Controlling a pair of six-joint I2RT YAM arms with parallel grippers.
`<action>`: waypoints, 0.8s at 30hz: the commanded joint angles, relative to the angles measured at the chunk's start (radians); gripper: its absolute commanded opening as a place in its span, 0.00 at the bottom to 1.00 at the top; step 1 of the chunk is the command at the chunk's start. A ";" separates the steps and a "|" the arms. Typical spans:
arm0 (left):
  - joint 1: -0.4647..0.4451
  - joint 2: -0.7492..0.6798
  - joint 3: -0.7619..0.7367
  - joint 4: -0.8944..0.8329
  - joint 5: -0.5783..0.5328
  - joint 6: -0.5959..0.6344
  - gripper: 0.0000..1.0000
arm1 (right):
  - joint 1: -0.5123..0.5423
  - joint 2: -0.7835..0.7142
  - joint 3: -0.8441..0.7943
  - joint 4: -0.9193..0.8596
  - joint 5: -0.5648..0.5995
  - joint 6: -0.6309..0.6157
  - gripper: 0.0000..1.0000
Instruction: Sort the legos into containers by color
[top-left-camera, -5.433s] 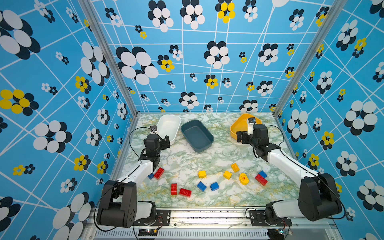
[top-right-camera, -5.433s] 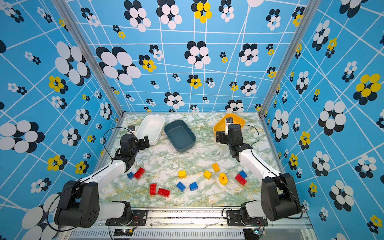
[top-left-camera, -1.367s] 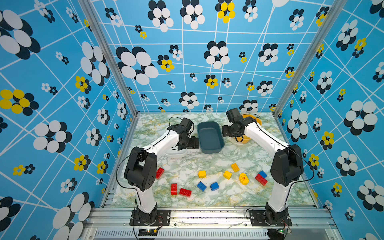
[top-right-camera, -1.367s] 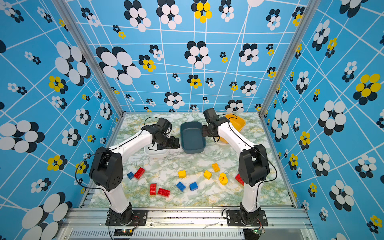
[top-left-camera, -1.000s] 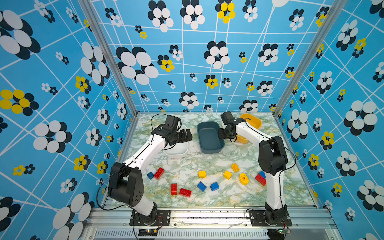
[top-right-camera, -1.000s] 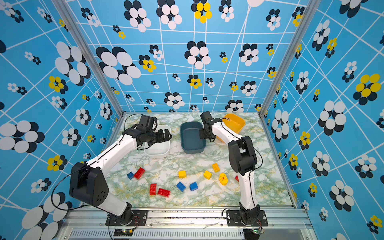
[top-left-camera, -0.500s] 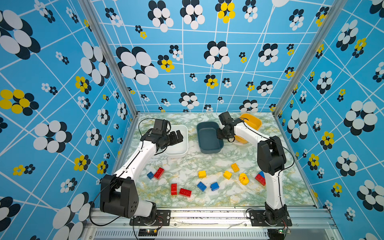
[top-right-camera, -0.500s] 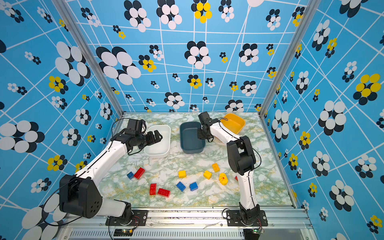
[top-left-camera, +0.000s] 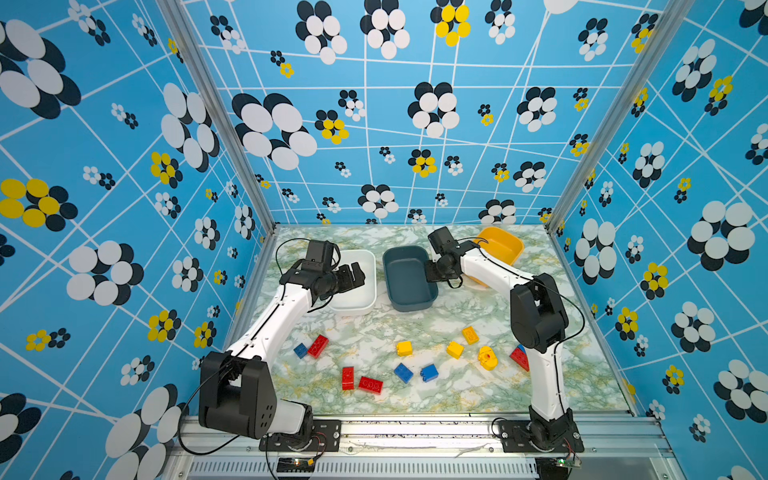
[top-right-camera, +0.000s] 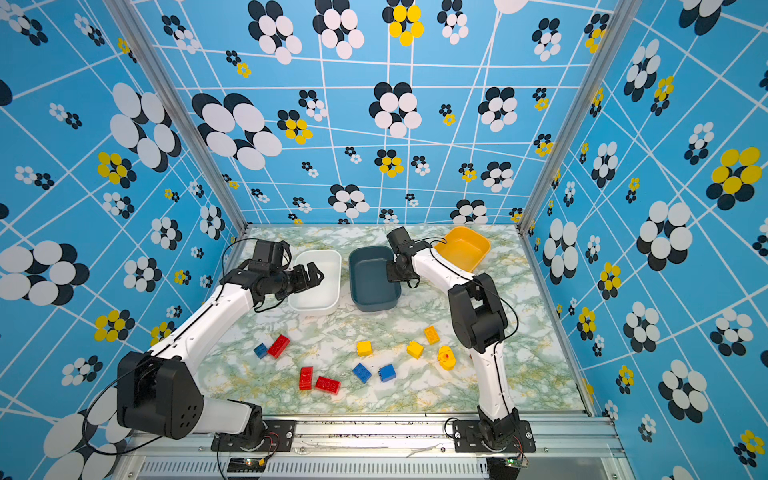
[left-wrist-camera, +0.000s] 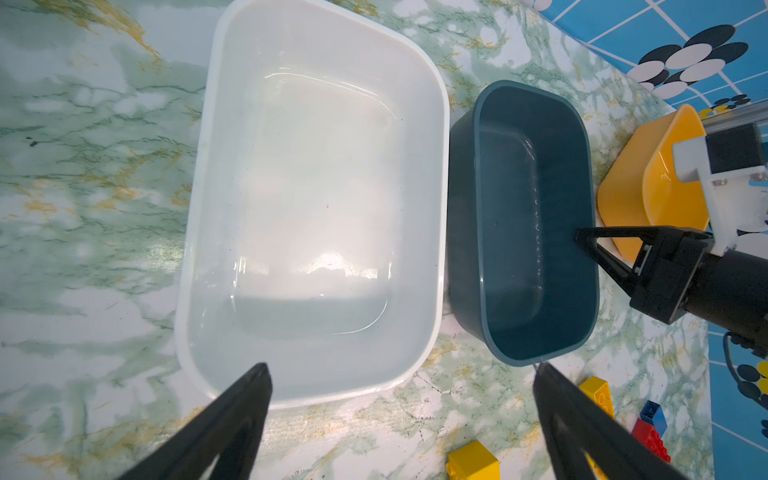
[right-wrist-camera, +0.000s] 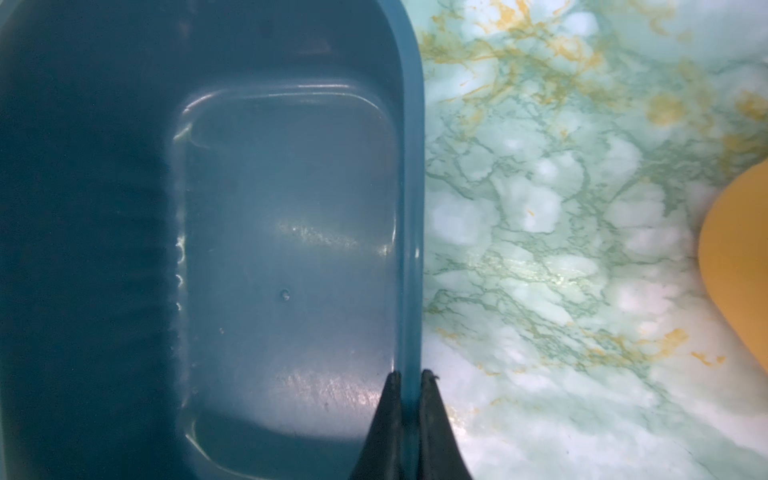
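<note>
In both top views the right claw (top-left-camera: 433, 271) (top-right-camera: 393, 272) is clamped on the teal tub (top-left-camera: 405, 282) (top-right-camera: 372, 286), gripping the long wall on that arm's side. The tub's long axis runs from the front of the table (top-left-camera: 465, 309) toward the back. The white tub (top-left-camera: 360, 293) (top-right-camera: 322, 291) sits just beside it on the left, and the yellow tub (top-left-camera: 500, 247) (top-right-camera: 465, 249) lies behind the right arm. The legos (top-left-camera: 404, 348) (top-right-camera: 364, 348) are scattered well apart from all three, toward the arm bases. The left claw (top-left-camera: 353, 274) (top-right-camera: 311, 277) hangs over the white tub, jaws wide apart and empty. The left wrist view adds that the white tub (left-wrist-camera: 316, 208) and teal tub (left-wrist-camera: 523, 216) are bare inside, with their rims almost touching. It shows the left claw (left-wrist-camera: 401, 369) spread over the tub ends nearest the legos (left-wrist-camera: 471, 461). It also shows the right claw (left-wrist-camera: 579, 240) drawn to a point on the teal tub's far wall, and the yellow tub (left-wrist-camera: 623, 195) seemingly tipped up behind it. The right wrist view settles the grip: the right claw (right-wrist-camera: 409, 376) straddles the teal tub (right-wrist-camera: 291, 249) wall, half inside and half outside, with the yellow tub (right-wrist-camera: 739, 257) apart at the edge. Since the legos lie off the tub's front end, any pull toward them likely runs along its long axis.
</note>
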 joint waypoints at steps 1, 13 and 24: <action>0.013 -0.034 -0.020 -0.001 0.004 0.025 0.99 | 0.018 -0.017 -0.017 -0.020 -0.002 0.014 0.03; 0.029 -0.054 -0.036 -0.004 0.001 0.027 0.99 | 0.054 0.019 0.062 -0.079 0.016 0.111 0.02; 0.046 -0.059 -0.030 -0.011 0.004 0.035 0.99 | 0.059 0.058 0.063 -0.089 -0.011 0.193 0.03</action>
